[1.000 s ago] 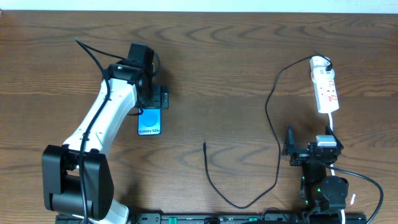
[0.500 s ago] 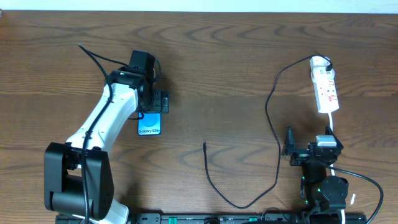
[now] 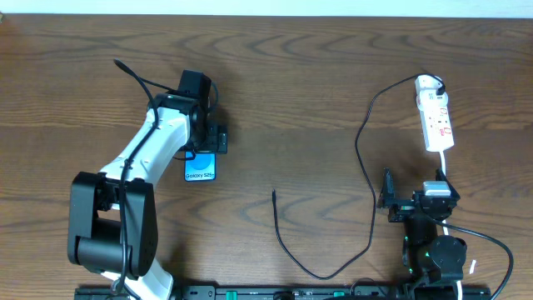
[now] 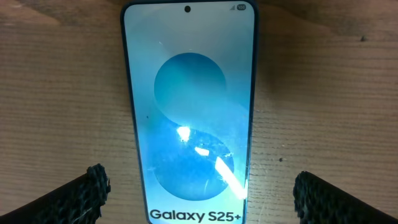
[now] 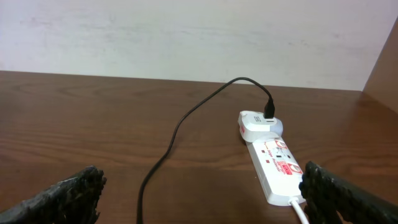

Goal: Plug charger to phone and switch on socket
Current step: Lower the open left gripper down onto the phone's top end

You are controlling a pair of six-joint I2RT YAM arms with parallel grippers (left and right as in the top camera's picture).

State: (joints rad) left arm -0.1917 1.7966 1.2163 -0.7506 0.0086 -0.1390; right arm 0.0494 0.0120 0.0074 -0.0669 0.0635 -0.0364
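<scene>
1. The charger lies nearest, a thin black cable looping close to the front edge of the table. It is probably light and limp, so it would flop and drag its slack behind any grip.
2. Its plug tip lies free on the wood, well apart from the phone. The best hold is likely just behind the tip, so the short stiff end stays aimed.
3. The right gripper sits raised at the near right. Its jaws are wide apart and empty, facing the socket.
4. The phone lies flat and face up at centre left, with black edges, a light blue screen with round shapes, and "Galaxy S25+" at its near end.
   - The glass looks smooth and slippery, and the phone would probably slide when the tip is pushed in.
   - Bracing it across the long edges seems safest.
   - The port is not visible.
5. The left gripper hovers over the phone, jaws spread wide on either side and touching nothing.
6. The socket lies farthest, at the far right. It is a rigid white strip with small red printed markings. The charger's other end is plugged into a white adapter at its far end. Being light, it may skid when pressed.
</scene>
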